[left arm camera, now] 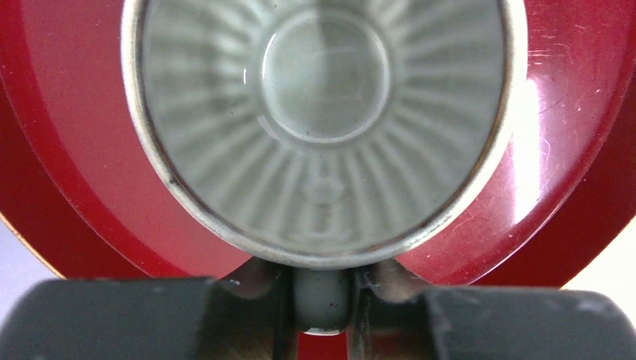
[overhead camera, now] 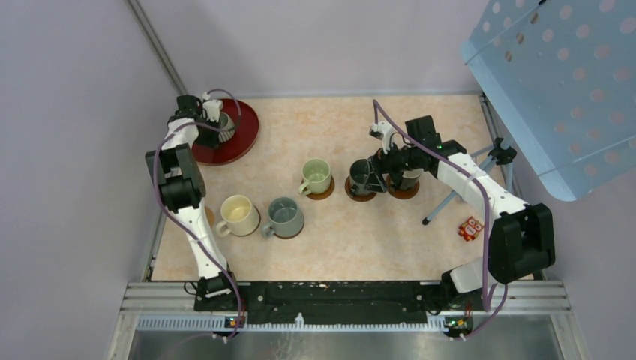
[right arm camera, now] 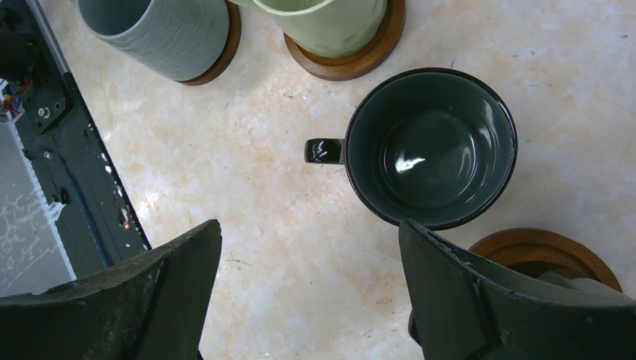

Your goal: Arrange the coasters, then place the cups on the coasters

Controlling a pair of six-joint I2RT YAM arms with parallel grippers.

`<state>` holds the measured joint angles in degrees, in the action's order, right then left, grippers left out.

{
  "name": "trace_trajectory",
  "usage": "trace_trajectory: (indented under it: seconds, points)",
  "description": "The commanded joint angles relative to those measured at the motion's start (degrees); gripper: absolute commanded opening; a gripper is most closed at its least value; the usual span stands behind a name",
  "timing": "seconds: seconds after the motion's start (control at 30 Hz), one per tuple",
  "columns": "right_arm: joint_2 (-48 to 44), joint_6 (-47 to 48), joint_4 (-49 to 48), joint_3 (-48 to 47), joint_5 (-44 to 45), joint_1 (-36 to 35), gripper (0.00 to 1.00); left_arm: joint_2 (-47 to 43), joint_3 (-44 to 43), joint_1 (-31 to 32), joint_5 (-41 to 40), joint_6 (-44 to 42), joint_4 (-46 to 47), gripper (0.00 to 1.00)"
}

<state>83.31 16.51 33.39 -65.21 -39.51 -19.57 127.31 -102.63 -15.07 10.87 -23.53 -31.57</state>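
A ribbed grey cup (overhead camera: 225, 122) (left arm camera: 322, 112) stands on the dark red tray at the back left. My left gripper (overhead camera: 217, 129) (left arm camera: 322, 311) is shut on its handle (left arm camera: 322, 298). Other cups stand on brown coasters: cream (overhead camera: 238, 214), grey-green (overhead camera: 285, 216) (right arm camera: 161, 34), pale green (overhead camera: 316, 176) (right arm camera: 330, 22) and dark green (overhead camera: 362, 176) (right arm camera: 431, 146). A light grey cup (overhead camera: 406, 180) stands on a coaster (overhead camera: 405, 195) (right arm camera: 544, 251). My right gripper (overhead camera: 380, 178) (right arm camera: 307, 292) hangs open over bare table beside the dark green cup, holding nothing.
The red tray (overhead camera: 244, 139) (left arm camera: 570, 112) lies at the back left corner. A small red and white packet (overhead camera: 470, 227) lies at the right edge. A blue perforated panel (overhead camera: 562, 90) on a stand (overhead camera: 457, 191) overhangs the right side. A metal rail (overhead camera: 345, 300) runs along the near edge.
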Motion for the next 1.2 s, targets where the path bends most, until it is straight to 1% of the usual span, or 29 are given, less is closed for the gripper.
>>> trace_trajectory:
  seconds: [0.0, 0.13, 0.33, 0.47, 0.53, 0.77, 0.9, 1.03, 1.17]
  points:
    - [-2.1, 1.0, -0.1, -0.2, -0.6, 0.5, 0.87, -1.7, -1.2, -0.1, 1.0, 0.1, 1.2, 0.19]
    - [-2.2, 1.4, 0.2, -0.1, -0.3, 0.4, 0.87, -5.6, 2.1, -0.9, 2.7, -0.9, 2.5, 0.0]
    - [-2.8, 1.7, -0.5, 1.0, 0.5, 0.4, 0.87, -12.8, 5.3, -5.1, 10.2, -1.8, 1.8, 0.0]
    - [-4.6, 0.0, -5.6, 3.2, 5.1, 0.4, 0.88, -17.9, 7.2, -8.6, 19.6, -6.9, -2.9, 0.0]
    - [-4.6, -0.8, -6.2, 3.0, 5.3, 0.4, 0.88, -20.5, 8.9, -10.2, 22.1, -9.0, -4.7, 0.0]
    - [-2.9, -1.4, -3.4, -0.1, 5.1, 0.4, 0.88, -30.6, 17.7, -17.1, 26.0, -17.5, -9.9, 0.0]
    - [-1.4, -0.7, -0.2, -3.1, 5.3, 0.4, 0.88, -36.8, 23.8, -21.1, 27.6, -25.1, -14.2, 0.0]
    - [0.1, -0.5, 2.5, -6.0, 5.7, 0.5, 0.88, -43.9, 32.5, -23.4, 28.0, -30.7, -15.0, 0.0]
    - [0.2, -1.1, 2.9, -6.4, 6.5, 0.4, 0.88, -48.6, 38.4, -25.5, 27.3, -34.5, -15.2, 0.0]
